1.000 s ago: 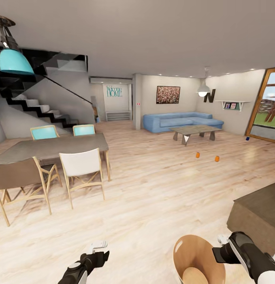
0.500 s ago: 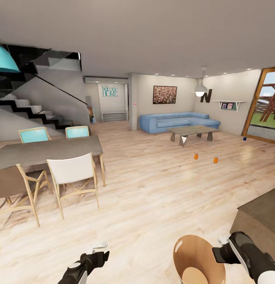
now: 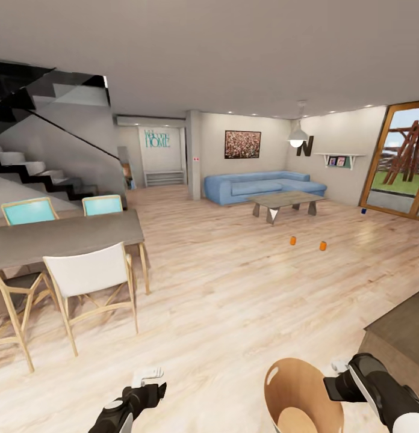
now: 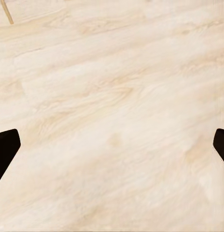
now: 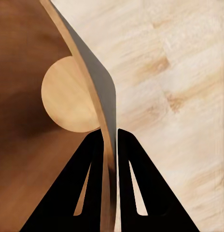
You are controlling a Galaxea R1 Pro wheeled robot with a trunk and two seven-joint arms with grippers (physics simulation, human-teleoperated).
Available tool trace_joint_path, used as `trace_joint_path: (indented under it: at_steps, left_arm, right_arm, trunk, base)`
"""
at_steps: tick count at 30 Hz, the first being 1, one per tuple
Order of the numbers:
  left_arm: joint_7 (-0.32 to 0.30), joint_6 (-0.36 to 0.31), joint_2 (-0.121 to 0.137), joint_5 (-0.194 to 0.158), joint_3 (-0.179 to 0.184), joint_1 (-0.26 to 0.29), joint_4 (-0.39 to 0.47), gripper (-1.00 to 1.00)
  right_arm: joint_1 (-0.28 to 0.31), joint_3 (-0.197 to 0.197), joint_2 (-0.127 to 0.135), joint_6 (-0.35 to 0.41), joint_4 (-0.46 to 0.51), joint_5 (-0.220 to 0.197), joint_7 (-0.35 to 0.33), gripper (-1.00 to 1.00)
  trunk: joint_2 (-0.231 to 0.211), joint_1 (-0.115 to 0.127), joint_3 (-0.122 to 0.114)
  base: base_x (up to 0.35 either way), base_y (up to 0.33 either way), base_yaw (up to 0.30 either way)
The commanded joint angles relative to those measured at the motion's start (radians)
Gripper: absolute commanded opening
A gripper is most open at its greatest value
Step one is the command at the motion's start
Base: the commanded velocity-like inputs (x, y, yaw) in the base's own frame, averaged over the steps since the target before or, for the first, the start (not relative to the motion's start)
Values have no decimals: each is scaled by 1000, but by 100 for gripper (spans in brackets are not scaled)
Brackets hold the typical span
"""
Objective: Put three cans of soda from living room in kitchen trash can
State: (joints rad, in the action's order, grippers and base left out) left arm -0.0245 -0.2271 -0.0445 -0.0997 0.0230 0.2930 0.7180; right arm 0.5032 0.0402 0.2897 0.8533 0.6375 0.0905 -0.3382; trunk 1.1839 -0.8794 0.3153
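Far ahead on the living room's wood floor stand two orange cans of soda (image 3: 292,240) (image 3: 322,245), in front of the coffee table. A dark blue can (image 3: 363,211) sits by the glass door at the right. The trash can (image 3: 303,394), copper-brown inside, hangs low in front of me. My right gripper (image 3: 335,385) is shut on its rim. In the right wrist view the two dark fingers (image 5: 129,164) pinch the bin's thin wall (image 5: 95,82) between them. My left gripper (image 3: 147,379) is open over bare floor, its fingertips (image 4: 6,147) spread wide apart.
A dining table (image 3: 65,234) with white and teal chairs (image 3: 89,273) stands at the left, with black stairs (image 3: 47,174) behind it. A blue corner sofa (image 3: 257,185) and coffee table (image 3: 285,201) lie ahead. A dark counter corner (image 3: 402,331) juts in at the right.
The whole head view has shifted left, so the camera has moved; the hanging teal lamp has left the picture. Both grippers and the trash can keep their places in the picture.
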Motion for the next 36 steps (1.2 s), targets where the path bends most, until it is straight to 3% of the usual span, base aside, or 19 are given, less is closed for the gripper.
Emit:
trace_joint_path:
  at_steps: [1,26,36]
  left_arm:
    - [0,0,0,0,0,0,0,100]
    - [0,0,0,0,0,0,-2,100]
    - [0,29,0,0,-1,0,-84,100]
  right_arm:
    - [1,1,0,3,0,-17,-7,-100]
    - [0,3,-1,2,-1,-18,-8,-100]
    - [0,2,-2,1,-1,-18,-8,-100]
  trunk:
    - [0,0,0]
    - [0,0,0]
    - [0,0,0]
  base:
    - [347,0,-106]
    - [347,13,-57]
    - [347,73,0]
